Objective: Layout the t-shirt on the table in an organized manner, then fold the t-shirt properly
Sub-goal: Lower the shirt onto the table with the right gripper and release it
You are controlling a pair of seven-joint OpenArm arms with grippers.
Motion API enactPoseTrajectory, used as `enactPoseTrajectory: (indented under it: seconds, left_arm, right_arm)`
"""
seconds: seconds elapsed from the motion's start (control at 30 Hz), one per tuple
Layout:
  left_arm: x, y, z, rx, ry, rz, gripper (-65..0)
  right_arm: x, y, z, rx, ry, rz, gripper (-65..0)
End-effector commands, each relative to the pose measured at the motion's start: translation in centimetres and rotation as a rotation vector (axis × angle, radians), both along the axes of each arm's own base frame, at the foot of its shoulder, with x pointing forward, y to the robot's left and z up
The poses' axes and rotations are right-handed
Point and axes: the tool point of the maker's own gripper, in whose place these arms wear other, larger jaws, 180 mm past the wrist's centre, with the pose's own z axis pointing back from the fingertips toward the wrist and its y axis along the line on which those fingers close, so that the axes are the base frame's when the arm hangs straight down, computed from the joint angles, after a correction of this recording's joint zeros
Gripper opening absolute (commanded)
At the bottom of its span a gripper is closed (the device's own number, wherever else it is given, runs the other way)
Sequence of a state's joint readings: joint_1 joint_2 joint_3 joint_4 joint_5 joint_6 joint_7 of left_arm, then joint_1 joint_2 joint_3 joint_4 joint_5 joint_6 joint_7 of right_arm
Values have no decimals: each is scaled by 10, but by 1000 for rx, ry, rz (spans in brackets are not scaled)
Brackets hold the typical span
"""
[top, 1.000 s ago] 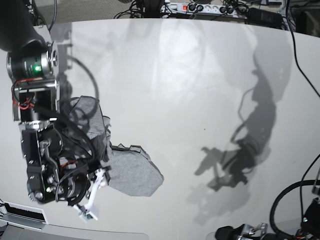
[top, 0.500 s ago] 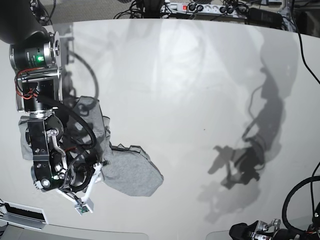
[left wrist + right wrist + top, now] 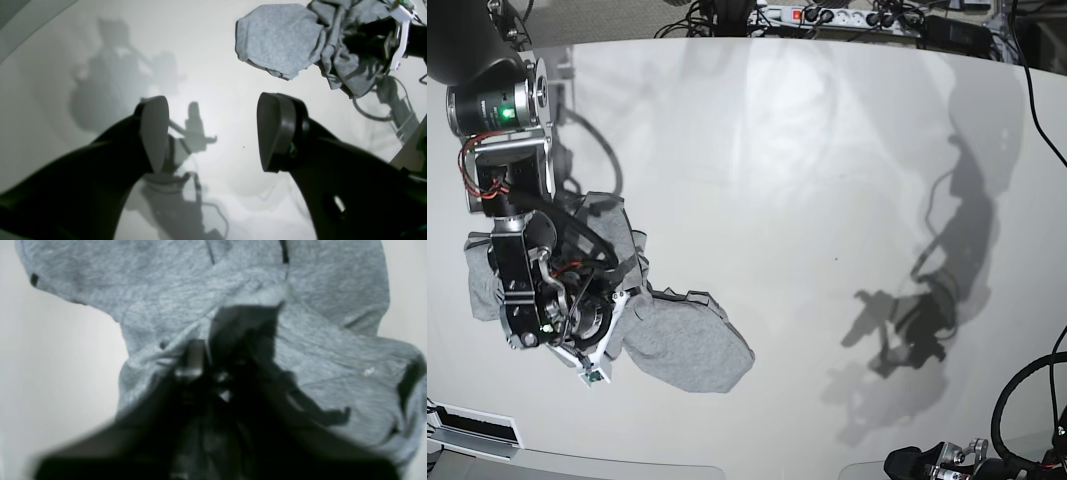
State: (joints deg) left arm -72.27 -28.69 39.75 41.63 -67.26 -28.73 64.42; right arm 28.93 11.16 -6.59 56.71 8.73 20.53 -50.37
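The heather-grey t-shirt (image 3: 689, 348) lies crumpled on the left part of the white table (image 3: 827, 180), plain side showing. My right arm (image 3: 537, 300) leans over the heap. In the blurred right wrist view my right gripper (image 3: 245, 323) is shut on a raised fold of the t-shirt (image 3: 173, 300). My left gripper (image 3: 215, 133) hangs open above bare table (image 3: 213, 83) with nothing between its fingers (image 3: 154, 133). The t-shirt (image 3: 280, 36) lies ahead of it to the right, well apart, with the right arm (image 3: 377, 36) on it.
A power strip (image 3: 827, 15) and cables run along the table's back edge. More black cables (image 3: 1027, 100) hang at the right side. Part of the left arm (image 3: 937, 462) shows at the bottom right. A white fixture (image 3: 472, 430) sits at the front left edge.
My right gripper has shut on the shirt's fabric and the wrist has shifted slightly toward the far side. The left arm has drawn back toward the bottom right corner; its gripper stays open.
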Motion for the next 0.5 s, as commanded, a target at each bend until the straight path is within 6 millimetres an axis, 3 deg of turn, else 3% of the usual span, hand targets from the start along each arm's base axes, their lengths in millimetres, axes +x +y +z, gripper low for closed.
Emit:
enactPoseTrajectory:
  seconds: [0.0,0.17,0.3,0.47]
  left_arm:
    - [10,-4,32,-30,-74,-5,-230]
    - [10,-4,32,-28,-74,-9,-230]
    - [10,-6,33,-30,-81,-19,-230]
    - [8,-13,34,-29,-94,-67,-230]
  right_arm:
    - [27,-4,38,-6,-94,5,-650]
    - [36,-8,95,-90,-168,89,-650]
    - [27,-15,140,-104,-236,130,-650]
    - [6,-61,142,-156,-152,133,-650]
